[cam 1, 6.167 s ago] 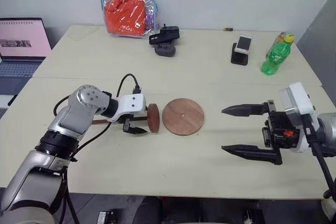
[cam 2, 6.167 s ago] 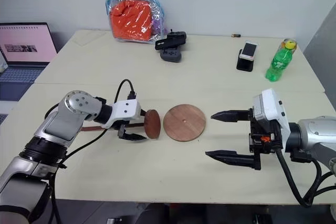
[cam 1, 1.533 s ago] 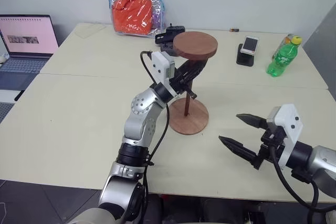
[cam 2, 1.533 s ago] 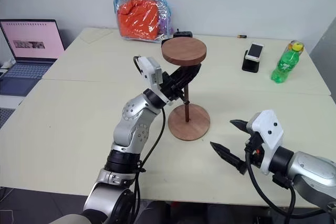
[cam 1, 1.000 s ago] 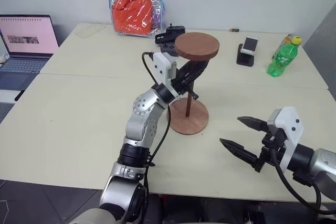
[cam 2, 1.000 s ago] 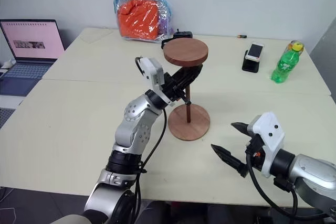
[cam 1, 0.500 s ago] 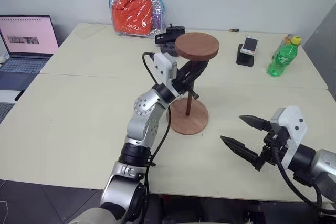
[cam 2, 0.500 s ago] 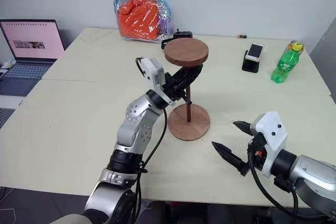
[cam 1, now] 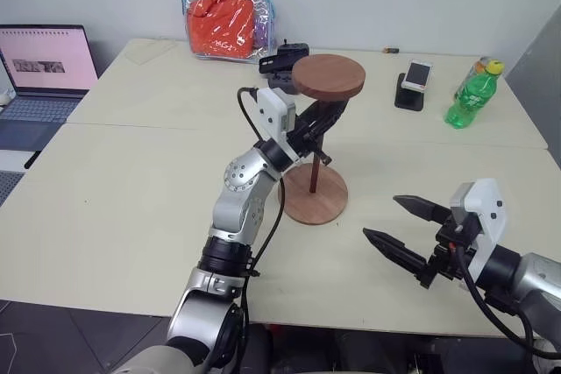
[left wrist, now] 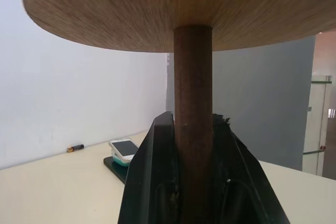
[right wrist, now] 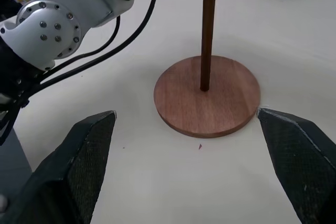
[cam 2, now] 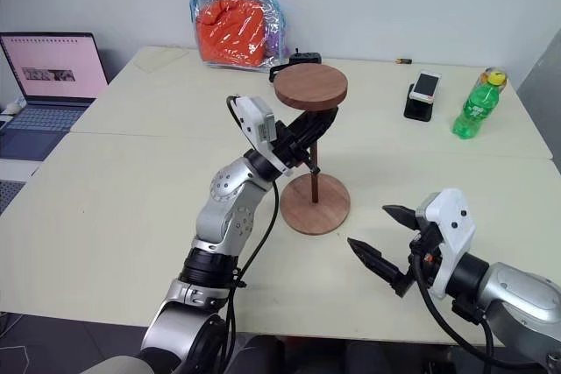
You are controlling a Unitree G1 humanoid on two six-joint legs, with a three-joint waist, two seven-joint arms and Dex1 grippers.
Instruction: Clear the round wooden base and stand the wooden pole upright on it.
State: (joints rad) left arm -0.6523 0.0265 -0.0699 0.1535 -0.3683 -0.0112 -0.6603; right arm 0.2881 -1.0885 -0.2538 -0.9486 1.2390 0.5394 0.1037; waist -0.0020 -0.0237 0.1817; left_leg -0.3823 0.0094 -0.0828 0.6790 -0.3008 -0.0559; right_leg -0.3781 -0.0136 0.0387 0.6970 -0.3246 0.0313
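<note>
The left gripper (cam 1: 317, 126) is clamping the wooden pole (cam 2: 313, 174), which is standing upright in the round wooden base (cam 1: 316, 194). The right gripper (cam 1: 399, 227) is hovering near the base, fingers spread wide, touching nothing.

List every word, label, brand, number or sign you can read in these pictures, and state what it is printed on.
No text can be read.
Open laptop screen: a pink page with a dark strip, too small to read.
Green plastic bottle with yellow cap: its label is too blurred to read.
White phone on a black stand: no marking can be made out.
Clear pouch with orange contents: no lettering can be made out.
</note>
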